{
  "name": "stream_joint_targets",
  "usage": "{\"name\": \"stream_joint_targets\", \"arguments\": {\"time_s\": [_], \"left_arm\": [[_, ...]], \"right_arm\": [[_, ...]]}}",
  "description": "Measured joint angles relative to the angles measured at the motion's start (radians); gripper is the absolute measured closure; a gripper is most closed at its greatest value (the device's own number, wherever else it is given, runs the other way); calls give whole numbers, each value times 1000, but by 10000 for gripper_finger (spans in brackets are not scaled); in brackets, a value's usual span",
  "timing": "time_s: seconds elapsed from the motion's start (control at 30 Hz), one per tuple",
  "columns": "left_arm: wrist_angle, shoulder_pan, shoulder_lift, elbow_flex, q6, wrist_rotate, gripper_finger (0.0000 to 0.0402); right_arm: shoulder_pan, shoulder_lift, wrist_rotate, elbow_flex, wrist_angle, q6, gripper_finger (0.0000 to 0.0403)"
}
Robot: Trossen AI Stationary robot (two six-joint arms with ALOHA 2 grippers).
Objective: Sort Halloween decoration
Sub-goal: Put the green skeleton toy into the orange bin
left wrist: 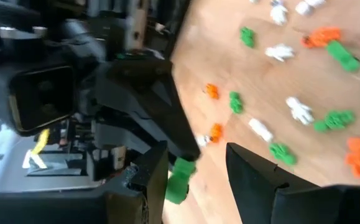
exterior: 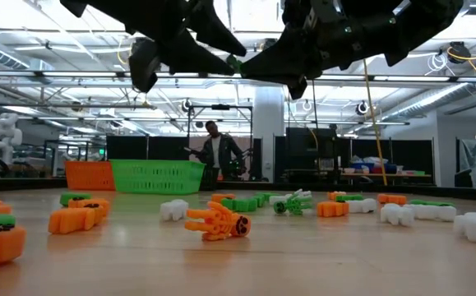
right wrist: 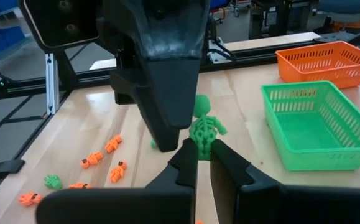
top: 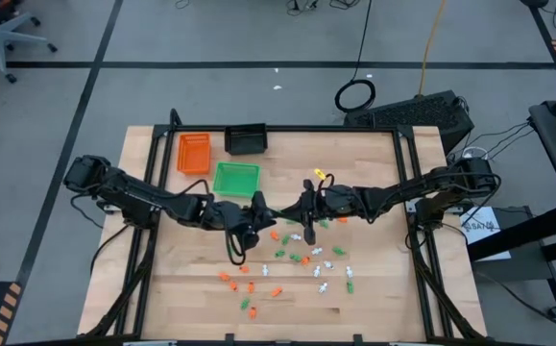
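Observation:
Over the table's middle my two grippers meet tip to tip. My right gripper [right wrist: 206,158] [top: 302,213] is shut on a small green skeleton piece [right wrist: 203,124] of the Halloween decoration. My left gripper [left wrist: 197,158] [top: 258,213] is open, with a finger on each side of that same green piece [left wrist: 180,180]. The piece sits close against one left finger [right wrist: 167,93]. Many other tiny orange, green and white pieces [top: 302,259] lie loose on the wooden tabletop below and nearer the front edge. My right gripper pinches the green skeleton's lower end [right wrist: 203,148] between its two fingertips. The fingers come about level from the table's right side. The figure juts past the fingertips, lifted clear of the table. My left gripper: I cannot tell whether its one finger [left wrist: 155,177] touches the piece.
A green tray [top: 236,179], an orange tray [top: 194,152] and a black tray [top: 247,140] stand at the table's far left. Loose pieces such as an orange one [exterior: 217,222] dot the near half. A person [exterior: 215,152] stands in the room beyond.

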Motion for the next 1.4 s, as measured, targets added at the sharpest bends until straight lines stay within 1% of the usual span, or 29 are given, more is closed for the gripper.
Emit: {"name": "stream_joint_targets", "arguments": {"time_s": [0.3,0.4,0.53,0.7,0.77,0.87,1.07,1.17,1.27,1.4], "left_arm": [[-14,6,0,1,13,-10,247],[-14,8,0,1,35,-10,247],[-11,8,0,1,53,-11,247],[-11,8,0,1,55,-11,247],[-11,8,0,1,55,-11,250],[-10,8,0,1,55,-11,271],[-7,8,0,1,55,-4,338],[-7,8,-1,1,55,6,363],[-8,8,-1,1,53,11,375],[-9,8,-1,0,31,18,375]], "right_arm": [[0,0,-4,0,-5,0,394],[0,0,-28,0,-5,1,394],[3,0,-32,0,-2,1,394],[2,0,-37,0,-3,1,394],[2,0,-57,0,-3,1,394],[4,0,-58,0,-4,7,394],[4,0,-58,0,-10,12,394],[4,0,-61,0,-11,12,394],[4,0,-61,0,-14,12,394],[5,0,-60,0,-14,12,394]]}}
